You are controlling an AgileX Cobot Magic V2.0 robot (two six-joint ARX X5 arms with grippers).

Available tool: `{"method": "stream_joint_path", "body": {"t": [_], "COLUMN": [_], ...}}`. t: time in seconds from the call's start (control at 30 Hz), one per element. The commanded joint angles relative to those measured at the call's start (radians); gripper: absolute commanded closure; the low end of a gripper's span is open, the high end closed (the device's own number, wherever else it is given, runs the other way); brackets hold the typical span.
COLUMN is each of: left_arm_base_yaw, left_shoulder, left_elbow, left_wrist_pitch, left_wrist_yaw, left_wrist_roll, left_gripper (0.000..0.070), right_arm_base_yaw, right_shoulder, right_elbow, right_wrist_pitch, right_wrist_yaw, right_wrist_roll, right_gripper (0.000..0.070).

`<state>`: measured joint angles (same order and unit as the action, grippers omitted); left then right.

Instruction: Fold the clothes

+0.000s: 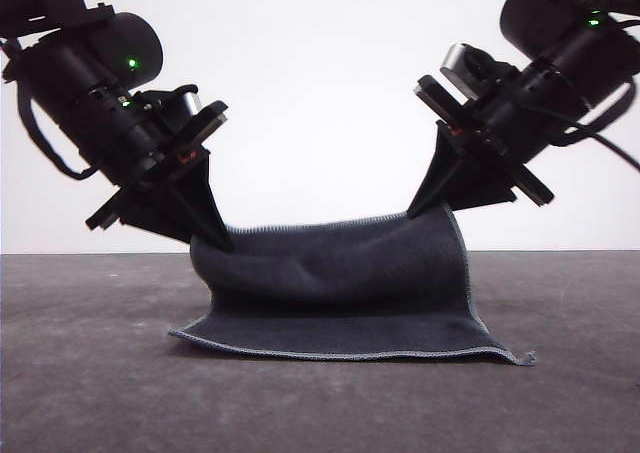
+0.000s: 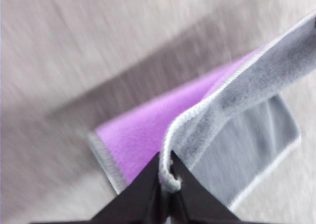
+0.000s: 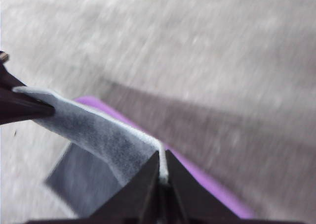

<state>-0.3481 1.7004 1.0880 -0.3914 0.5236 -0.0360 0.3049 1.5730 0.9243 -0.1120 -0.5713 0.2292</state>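
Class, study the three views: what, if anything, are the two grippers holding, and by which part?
Both hold the cloth: the left gripper and right gripper each pinch a corner of its raised hemmed edge.

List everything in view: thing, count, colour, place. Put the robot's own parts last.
cloth: one, dark grey on the outer face, purple on the inner face seen from the wrist cameras, pale stitched hem; near edge lying on the table, far edge lifted and held at its two corners.
table: one, dark grey matte surface, under the cloth.
wall: one, plain white, behind the table.
left gripper: one, black, shut on the cloth's lifted left corner.
right gripper: one, black, shut on the cloth's lifted right corner.
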Motion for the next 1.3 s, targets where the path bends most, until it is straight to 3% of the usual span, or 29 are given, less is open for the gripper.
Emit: {"method": "stream_joint_path", "body": {"t": [0.0, 0.17, 0.3, 0.37, 0.47, 0.57, 0.87, 1.07, 1.27], "left_arm_base_yaw": [-0.011, -0.032, -0.044, -0.050, -0.057, -0.060, -0.064, -0.063, -0.061], "left_shoulder": [0.006, 0.005, 0.005, 0.005, 0.003, -0.023, -0.278, -0.471, -0.706], "left_elbow": [-0.008, -0.030, -0.039, -0.041, -0.042, -0.048, -0.063, -0.090, -0.217], "left_wrist_pitch": [0.016, 0.016, 0.001, -0.030, -0.088, -0.138, -0.252, -0.276, -0.263], "left_wrist_yaw": [0.003, 0.000, 0.001, 0.001, 0.001, 0.002, -0.019, -0.164, -0.250], "left_wrist_roll": [-0.010, -0.030, -0.062, -0.062, -0.062, -0.060, -0.063, -0.078, -0.090], "left_gripper": [0.0698, 0.0698, 0.0688, 0.0591, 0.0365, 0.0304, 0.0308, 0.0311, 0.0311], "right_arm_base_yaw": [0.009, 0.021, 0.030, 0.036, 0.046, 0.056, 0.059, 0.059, 0.057], "right_shoulder": [-0.010, -0.060, -0.074, -0.083, -0.101, -0.152, -0.420, -0.557, -0.638], "right_elbow": [-0.023, -0.103, -0.140, -0.153, -0.155, -0.155, -0.155, -0.155, -0.155], "right_wrist_pitch": [0.022, 0.030, 0.020, 0.002, -0.044, -0.081, -0.232, -0.390, -0.502], "right_wrist_yaw": [0.005, 0.003, -0.001, -0.003, -0.004, 0.001, 0.031, 0.036, 0.142], "right_wrist_roll": [-0.013, -0.013, -0.010, -0.007, -0.006, -0.006, 0.037, 0.079, 0.098], "right_gripper": [0.0700, 0.0698, 0.0602, 0.0538, 0.0510, 0.0510, 0.0510, 0.0510, 0.0510]}}
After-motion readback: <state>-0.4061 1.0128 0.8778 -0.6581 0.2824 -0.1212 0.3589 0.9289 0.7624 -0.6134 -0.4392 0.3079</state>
